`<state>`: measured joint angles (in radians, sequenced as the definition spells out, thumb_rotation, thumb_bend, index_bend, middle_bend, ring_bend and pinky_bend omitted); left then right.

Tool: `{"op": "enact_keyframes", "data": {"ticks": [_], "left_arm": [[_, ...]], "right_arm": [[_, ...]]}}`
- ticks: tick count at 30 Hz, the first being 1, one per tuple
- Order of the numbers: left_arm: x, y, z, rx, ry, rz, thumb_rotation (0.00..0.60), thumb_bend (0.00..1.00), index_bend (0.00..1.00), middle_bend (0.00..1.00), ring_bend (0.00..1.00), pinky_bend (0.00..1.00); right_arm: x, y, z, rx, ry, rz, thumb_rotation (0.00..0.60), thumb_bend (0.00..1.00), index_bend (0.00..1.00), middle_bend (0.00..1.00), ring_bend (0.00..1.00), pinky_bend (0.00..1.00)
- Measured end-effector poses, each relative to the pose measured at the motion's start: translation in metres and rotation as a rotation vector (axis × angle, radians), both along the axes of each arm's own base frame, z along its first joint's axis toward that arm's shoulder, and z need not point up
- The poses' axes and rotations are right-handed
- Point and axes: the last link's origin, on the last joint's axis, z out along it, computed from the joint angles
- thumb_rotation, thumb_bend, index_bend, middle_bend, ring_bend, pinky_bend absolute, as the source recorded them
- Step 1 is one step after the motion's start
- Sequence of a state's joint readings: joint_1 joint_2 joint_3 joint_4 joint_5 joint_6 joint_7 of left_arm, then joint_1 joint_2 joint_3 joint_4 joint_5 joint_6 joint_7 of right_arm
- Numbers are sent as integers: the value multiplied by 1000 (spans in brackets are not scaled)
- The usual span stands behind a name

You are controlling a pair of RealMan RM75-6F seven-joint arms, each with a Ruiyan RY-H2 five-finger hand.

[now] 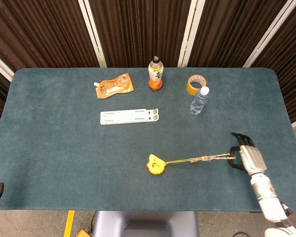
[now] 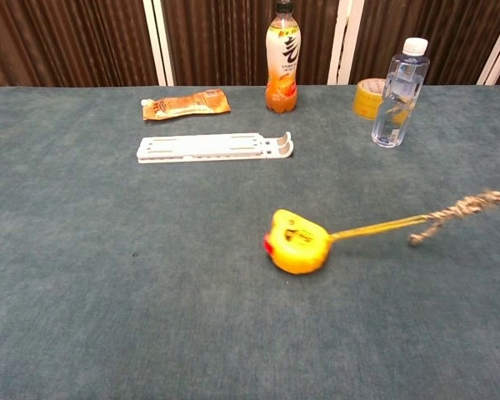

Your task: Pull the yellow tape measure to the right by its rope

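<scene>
The right hand [image 1: 247, 157] has its fingers [image 1: 238, 143] curled around the far end of the rope [image 1: 212, 158], clamped on it in a hooked grip; the chest view shows only the rope running out of its edge, so the hold is read from the head view alone. The rope is stretched taut and nearly straight away from the fingers toward the yellow tape measure [image 1: 156, 165], which lies tipped on the tabletop [image 1: 64, 163] well apart from the fingers, on their thumb side along the line of the cord. The left hand shows only its fingertips, at the left edge of the head view. The pull looks well under way, with room left on the tabletop beyond the fingers. To do this step well, the fingers should keep the same closed hook on the rope and travel low and level, drawing straight along the cord's own line so the tape measure slides rather than rolls or lifts. An even, unhurried pull matters: a jerk could make the light casing tumble or let the braided cord slip through the fingers. The water bottle [image 1: 199, 100] and tape roll [image 1: 192, 84] stand off the path.
</scene>
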<state>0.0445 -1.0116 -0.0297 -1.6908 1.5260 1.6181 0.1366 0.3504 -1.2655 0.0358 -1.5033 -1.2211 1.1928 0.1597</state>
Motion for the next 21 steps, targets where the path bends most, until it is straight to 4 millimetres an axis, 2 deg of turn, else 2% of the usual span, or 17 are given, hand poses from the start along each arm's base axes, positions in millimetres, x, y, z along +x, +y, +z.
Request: {"op": "enact_keyframes", "data": {"ticks": [11,21], "left_arm": [[0,1,-3,-4,8,5,600,446,51,0,0,121],[-1,2,-4,-7,15,10,600,446,50,0,0,121]], "right_arm": [[-49,-17,54,-118,5,-128,600,583,876,192,158,0],[-79,-27,83,-180,43,-209,600,584,876,192,158,0]]}}
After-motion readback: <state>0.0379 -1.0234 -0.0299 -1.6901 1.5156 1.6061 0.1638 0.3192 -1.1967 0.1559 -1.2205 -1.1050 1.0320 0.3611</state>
